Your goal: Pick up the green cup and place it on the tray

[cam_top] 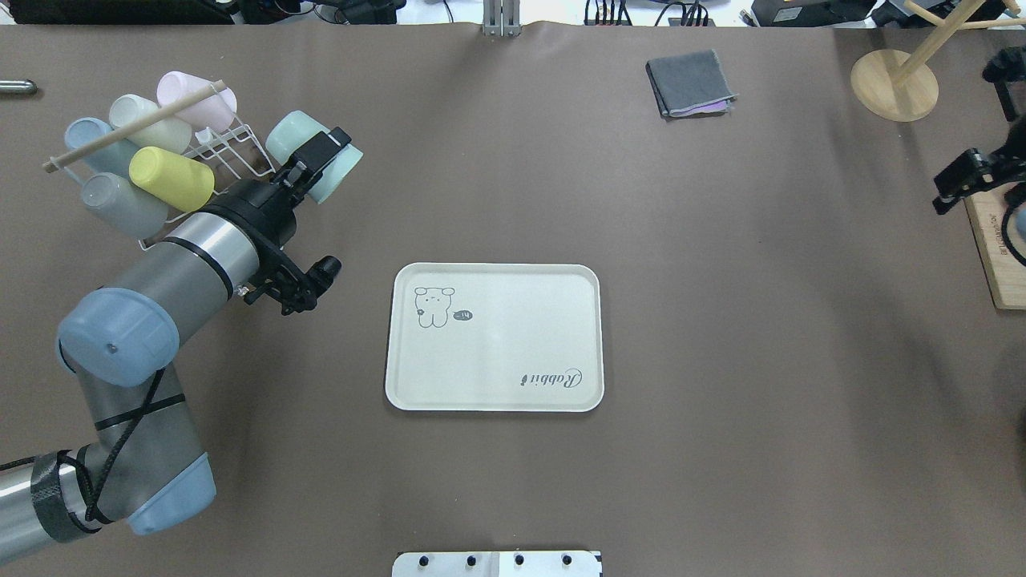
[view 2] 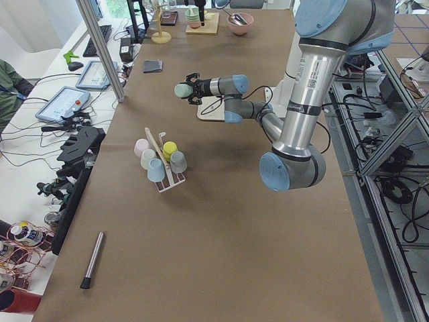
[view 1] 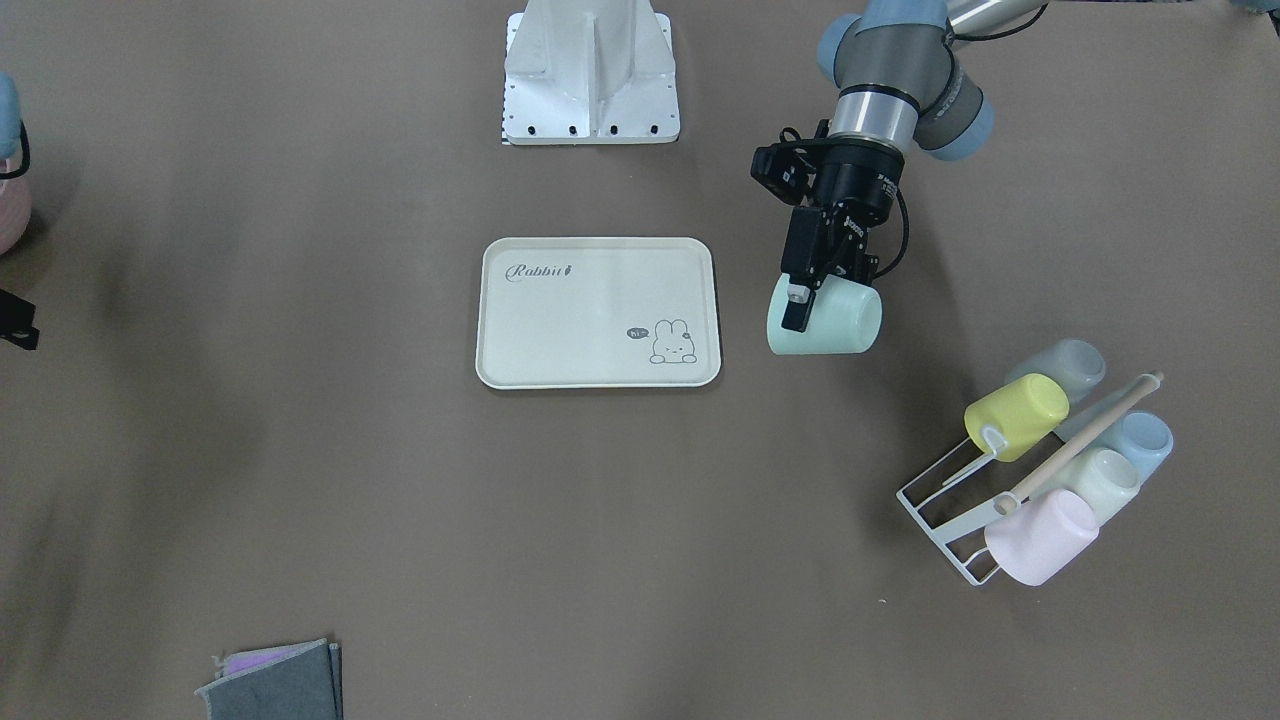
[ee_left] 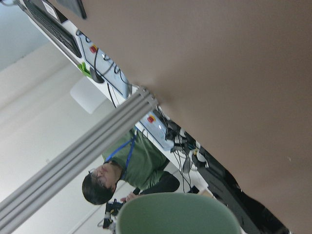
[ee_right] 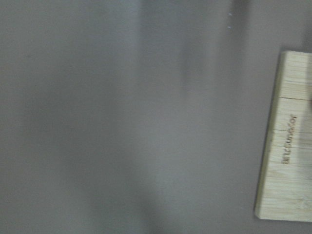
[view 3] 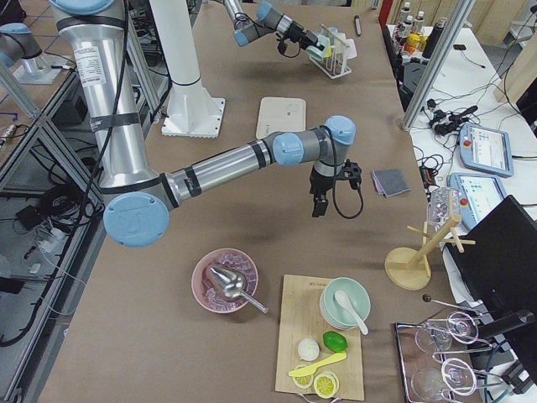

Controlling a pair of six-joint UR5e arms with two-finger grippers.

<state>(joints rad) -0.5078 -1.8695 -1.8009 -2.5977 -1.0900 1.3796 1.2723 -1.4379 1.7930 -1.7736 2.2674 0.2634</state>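
The green cup (view 1: 835,320) is held on its side in my left gripper (view 1: 815,300), which is shut on it, one finger over its wall. It hangs above the table between the cream tray (view 1: 598,312) and the cup rack. In the overhead view the green cup (cam_top: 288,138) and left gripper (cam_top: 319,157) lie up and left of the tray (cam_top: 494,336). The cup's rim fills the bottom of the left wrist view (ee_left: 178,214). My right gripper (cam_top: 966,180) is at the far right edge; I cannot tell whether it is open or shut.
A white wire rack (view 1: 950,520) holds several cups, among them a yellow one (view 1: 1015,415) and a pink one (view 1: 1040,535). A folded grey cloth (cam_top: 689,82), a wooden stand (cam_top: 894,84) and a wooden board (cam_top: 998,248) lie at the right.
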